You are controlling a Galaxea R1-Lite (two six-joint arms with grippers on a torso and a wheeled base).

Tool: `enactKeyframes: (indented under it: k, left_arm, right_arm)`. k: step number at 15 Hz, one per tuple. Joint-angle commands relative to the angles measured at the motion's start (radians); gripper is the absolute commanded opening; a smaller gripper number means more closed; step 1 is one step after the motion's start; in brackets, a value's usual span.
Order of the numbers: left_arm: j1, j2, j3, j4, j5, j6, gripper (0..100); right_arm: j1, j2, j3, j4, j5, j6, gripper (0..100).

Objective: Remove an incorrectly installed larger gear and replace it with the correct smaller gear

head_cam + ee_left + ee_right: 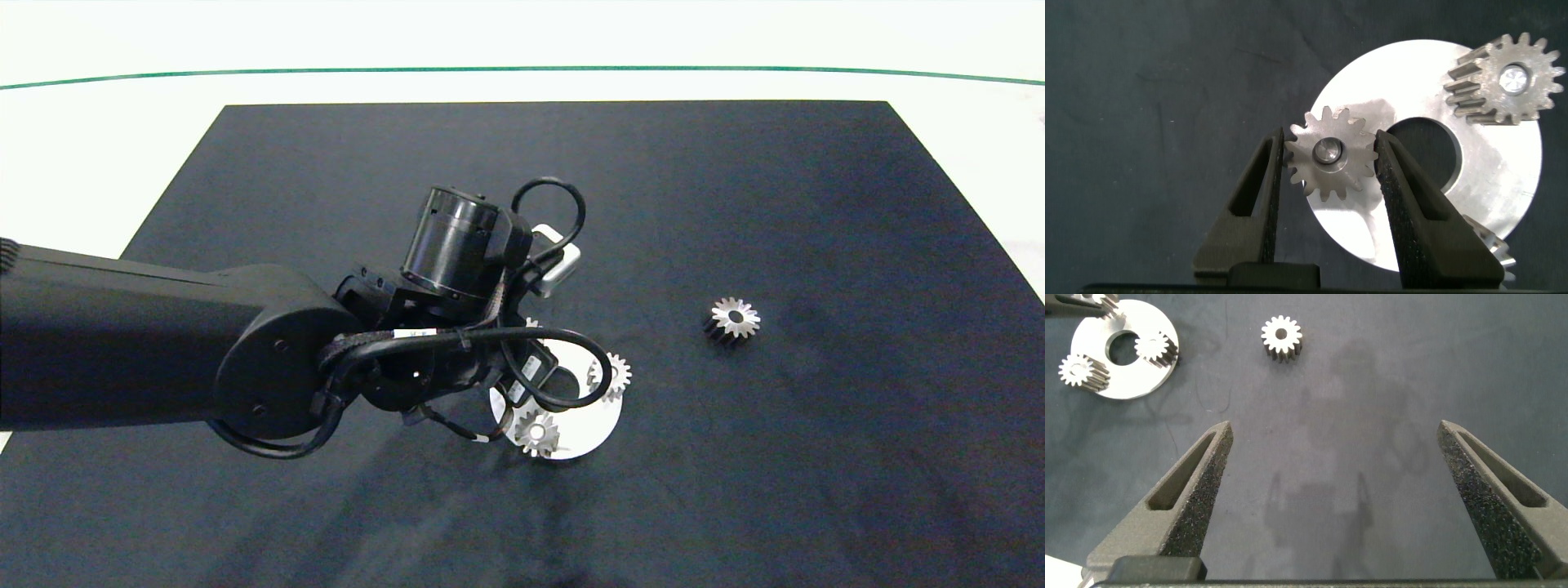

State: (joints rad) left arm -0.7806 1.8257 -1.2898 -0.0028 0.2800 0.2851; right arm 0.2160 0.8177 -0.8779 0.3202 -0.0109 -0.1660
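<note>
The left gripper (1329, 175) stands over the round plate (1511, 175), its jaws closed on both sides of the larger gear (1331, 157), which sits on a pin at the plate's edge; I think it should lift straight up, so the bore does not bind. To the right of the plate, well apart on the tabletop (816, 204), lies the smaller gear (732, 318). The right gripper (1339, 469) hangs above the tabletop, jaws wide open and empty.

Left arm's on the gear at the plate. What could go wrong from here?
1. The left tool closes on the tips of the larger gear's teeth, so the gear may slip or turn when lifted.
2. The gear sits on a pin in the round plate; a tilted pull might drag the plate.
3. A neighbouring gear sits close and could get bumped.
</note>
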Motion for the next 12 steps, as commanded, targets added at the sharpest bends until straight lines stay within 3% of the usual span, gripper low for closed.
enactKeyframes:
  k: [1,12]
  left_arm:
    - [0.001,0.004,-0.002,0.003,0.001,0.002,22]
    - [0.014,-0.016,-0.008,0.004,0.016,0.0,22]
  right_arm:
    - [0.0,0.0,0.0,0.002,0.002,-0.001,100]
    - [0.0,-0.003,0.005,0.002,0.002,0.0,100]
